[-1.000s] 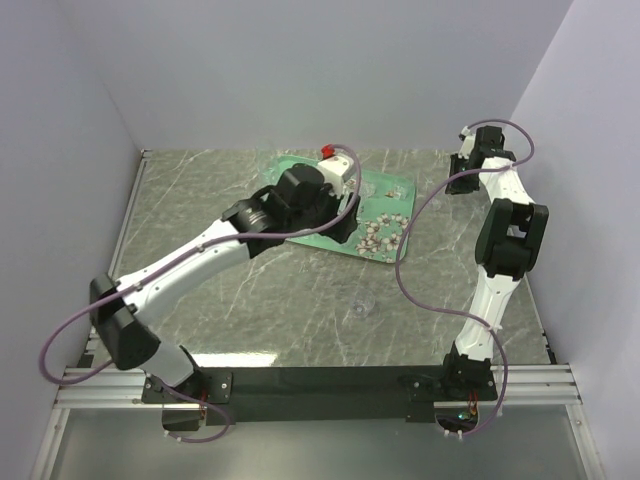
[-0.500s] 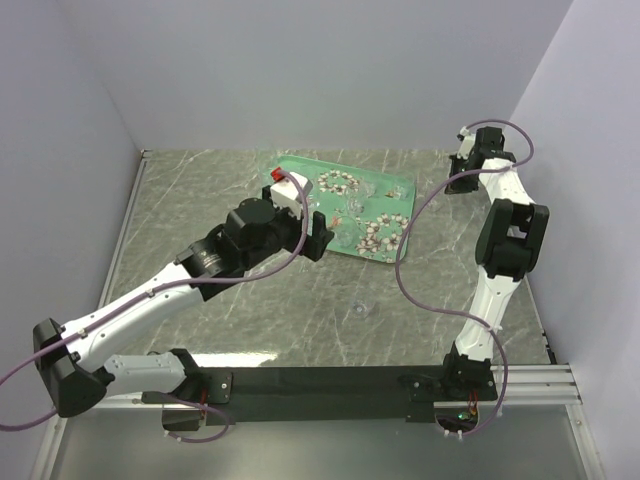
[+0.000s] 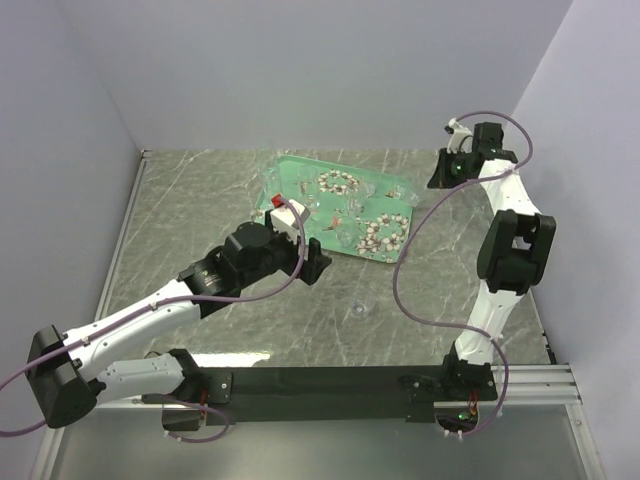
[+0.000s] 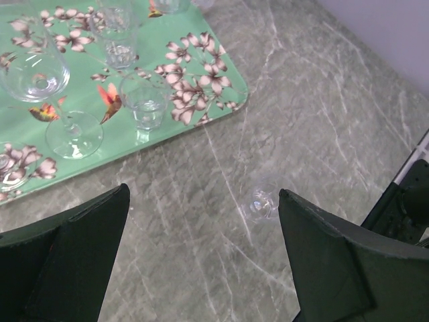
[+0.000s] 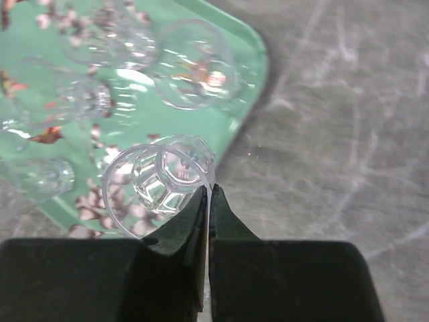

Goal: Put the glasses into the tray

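The mint-green tray (image 3: 300, 180) with blossoms and birds lies at the back centre and holds several clear glasses. In the left wrist view the tray (image 4: 87, 144) carries a stemmed glass (image 4: 40, 74) and a small tumbler (image 4: 146, 104). One small glass (image 3: 362, 308) stands alone on the table, and in the left wrist view this glass (image 4: 260, 201) is just inside the right finger. My left gripper (image 3: 312, 264) (image 4: 202, 192) is open and empty above the table, near the tray's front edge. My right gripper (image 3: 441, 170) (image 5: 209, 191) is shut on the rim of a faceted glass (image 5: 161, 184), held over the tray's corner (image 5: 258, 67).
The table is grey marbled stone between pale walls. A metal rail runs along the left edge (image 3: 133, 215). A purple cable (image 3: 405, 265) hangs from the right arm across the table to the right of the tray. The black base bar (image 3: 330, 383) is at the near edge.
My left arm has drawn back from over the tray toward the near left and now hovers over the table. My right gripper has swung left toward the tray's far right corner.
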Motion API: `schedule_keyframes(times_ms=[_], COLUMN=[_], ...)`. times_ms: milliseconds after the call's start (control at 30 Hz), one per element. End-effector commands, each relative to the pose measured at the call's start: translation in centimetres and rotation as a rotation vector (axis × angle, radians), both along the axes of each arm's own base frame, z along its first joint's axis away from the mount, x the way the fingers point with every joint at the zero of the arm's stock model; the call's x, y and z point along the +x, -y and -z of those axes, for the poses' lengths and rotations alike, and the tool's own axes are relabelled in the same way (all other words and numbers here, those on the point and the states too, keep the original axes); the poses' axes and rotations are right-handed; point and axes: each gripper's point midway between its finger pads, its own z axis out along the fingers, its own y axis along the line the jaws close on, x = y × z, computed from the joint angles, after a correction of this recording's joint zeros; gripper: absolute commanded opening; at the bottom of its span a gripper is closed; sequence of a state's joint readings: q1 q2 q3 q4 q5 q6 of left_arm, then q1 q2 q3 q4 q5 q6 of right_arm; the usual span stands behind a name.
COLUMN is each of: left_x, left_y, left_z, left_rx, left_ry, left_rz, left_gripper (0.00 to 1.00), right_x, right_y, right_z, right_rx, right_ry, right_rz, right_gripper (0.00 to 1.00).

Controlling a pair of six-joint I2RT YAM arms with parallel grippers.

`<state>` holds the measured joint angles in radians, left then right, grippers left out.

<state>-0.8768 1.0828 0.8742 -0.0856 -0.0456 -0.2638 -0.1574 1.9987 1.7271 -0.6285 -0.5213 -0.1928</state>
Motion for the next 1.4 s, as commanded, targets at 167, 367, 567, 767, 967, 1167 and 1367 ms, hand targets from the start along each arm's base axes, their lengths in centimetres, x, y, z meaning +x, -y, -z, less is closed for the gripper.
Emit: schedule_keyframes(times_ms=[167,367,567,767,967,1167,1367], left_x=[-1.1,-1.2,-1.2,-1.4,-1.3,-1.5,-1.4], left_y=[1.9,3.1,3.9,4.8,6.1,7.6,8.2], left_z=[0.4,2.4,4.7,6.0,7.6,9.7,10.5], left_rx=[-0.081,-0.092,-0.06,-0.043,0.002,0.078,0.128], left_ry=[-0.017,-0.091,-0.167,-0.204,-0.249,-0.315,-0.339], left_rz=[0.089,0.101,0.097,0.101,0.113,0.132,0.116], left_gripper=[0.96,0.94,0.92,0.91,0.91,0.89,0.83], right_x=[0.8,1.7,2.6,2.9,2.8,2.6,2.1], right_y=[-7.2,-10.2,-11.3,-11.3,-11.6,-11.7,-11.5], right_z=[-1.8,-0.4,0.9,2.0,2.8,2.4,0.2], right_rx=[0.019,-0.042,-0.087,-0.112,-0.142,-0.144,-0.152], right_ry=[0.038,0.026,0.007,-0.003,-0.009,0.0,0.053], right_rz=[-0.151,-0.176,-0.167,-0.155,-0.163,-0.175,-0.182], right_gripper=[0.0,0.0,0.0,0.01,0.07,0.2,0.42])
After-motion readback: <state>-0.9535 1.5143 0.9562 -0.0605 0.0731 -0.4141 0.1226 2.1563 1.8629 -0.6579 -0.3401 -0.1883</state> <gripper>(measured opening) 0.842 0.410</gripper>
